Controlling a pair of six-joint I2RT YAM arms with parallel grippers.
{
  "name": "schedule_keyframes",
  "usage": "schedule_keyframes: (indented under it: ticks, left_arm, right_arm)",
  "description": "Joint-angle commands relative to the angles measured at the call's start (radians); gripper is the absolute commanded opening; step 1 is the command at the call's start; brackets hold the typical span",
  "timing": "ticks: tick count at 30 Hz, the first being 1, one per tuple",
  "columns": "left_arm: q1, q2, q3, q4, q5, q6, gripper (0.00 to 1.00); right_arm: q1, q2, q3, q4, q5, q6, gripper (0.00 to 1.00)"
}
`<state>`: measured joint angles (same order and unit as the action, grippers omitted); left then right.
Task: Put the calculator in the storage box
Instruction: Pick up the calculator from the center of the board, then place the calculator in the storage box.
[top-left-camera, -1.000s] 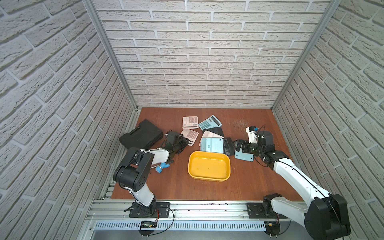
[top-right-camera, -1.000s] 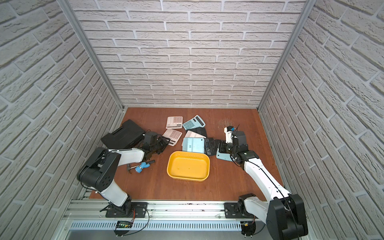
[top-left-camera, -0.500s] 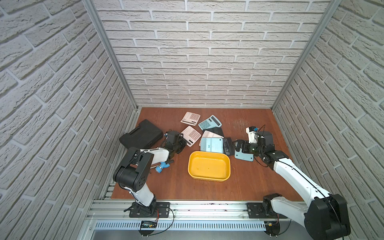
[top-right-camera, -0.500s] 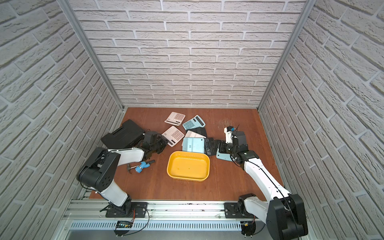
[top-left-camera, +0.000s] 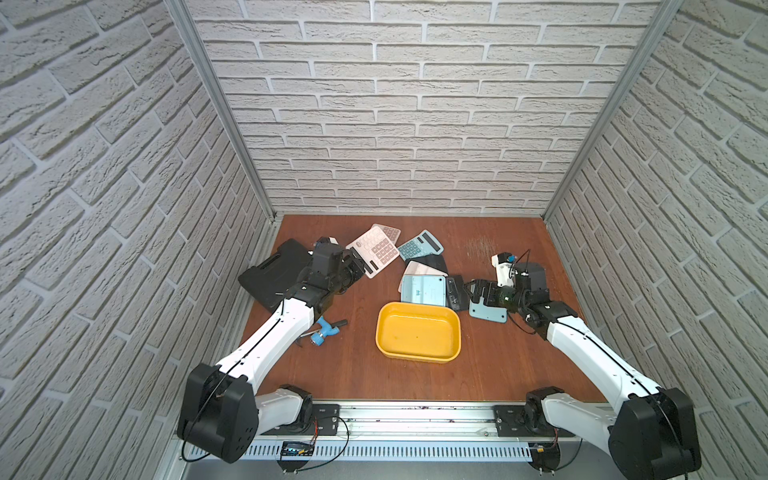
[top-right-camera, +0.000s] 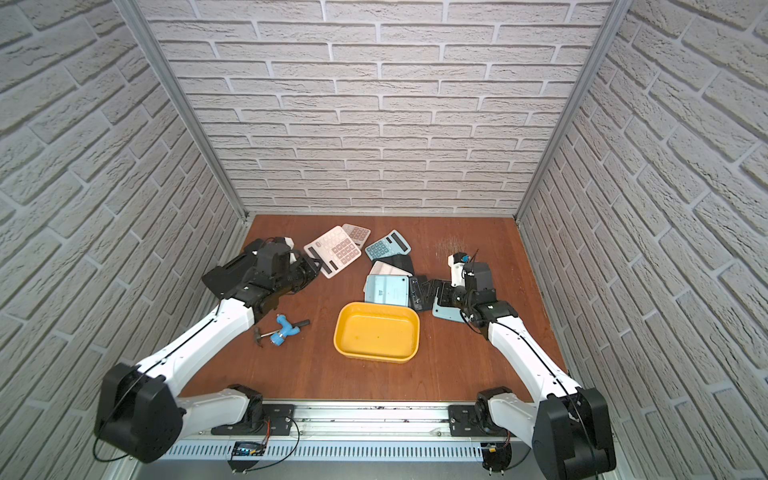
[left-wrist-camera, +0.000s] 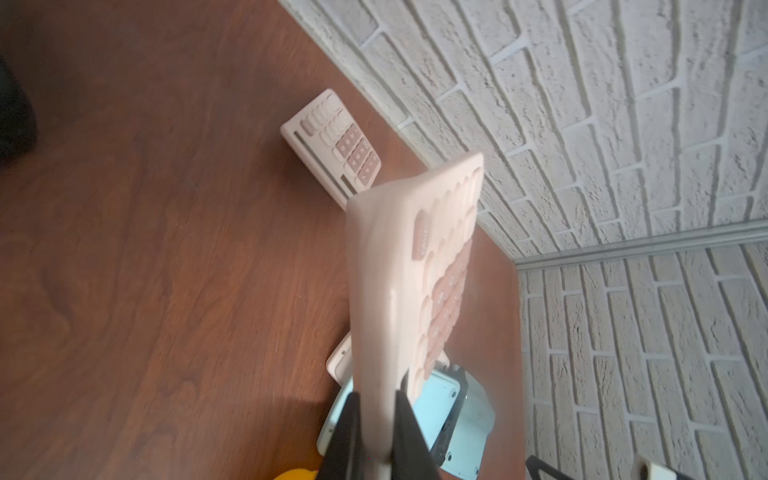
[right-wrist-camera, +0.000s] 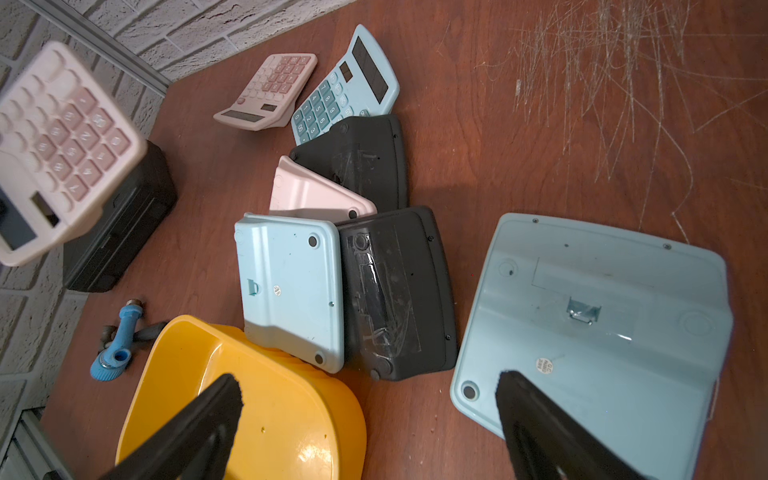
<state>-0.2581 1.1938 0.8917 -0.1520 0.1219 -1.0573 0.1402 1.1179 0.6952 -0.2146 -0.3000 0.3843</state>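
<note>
Bright, even light falls from overhead in both top views, and the table (top-left-camera: 357, 374) carries only faint, soft shadows. Brick lines bow toward 9 and 3 o'clock. A white glare spot sits inside the storage box (right-wrist-camera: 166, 353). Close to the lens, the calculator (left-wrist-camera: 386, 291) is blurred, its keys smeared.

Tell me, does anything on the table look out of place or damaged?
Several calculators lie face down; one light blue calculator seems to rest on the storage box rim. The table is badly scratched nearby. The left tool holds a pink calculator tilted.
</note>
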Motion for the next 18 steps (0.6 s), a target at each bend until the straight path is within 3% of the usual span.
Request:
schedule_keyframes:
  ticks: [1, 11, 18]
  left_arm:
    - [0.02, -0.024, 0.063, -0.151, 0.091, 0.14, 0.0]
    - [0.01, 0.045, 0.136, -0.318, 0.468, 0.289, 0.0]
    - [-0.118, 0.068, 0.111, -0.398, 0.498, 0.348, 0.0]
  right_arm:
    - [-0.001, -0.006, -0.008, 0.018, 0.0, -0.013, 0.99]
    - [-0.001, 0.001, -0.01, 0.018, 0.015, -0.012, 0.99]
    - [-0.001, 0.01, -0.01, 0.02, 0.018, -0.013, 0.99]
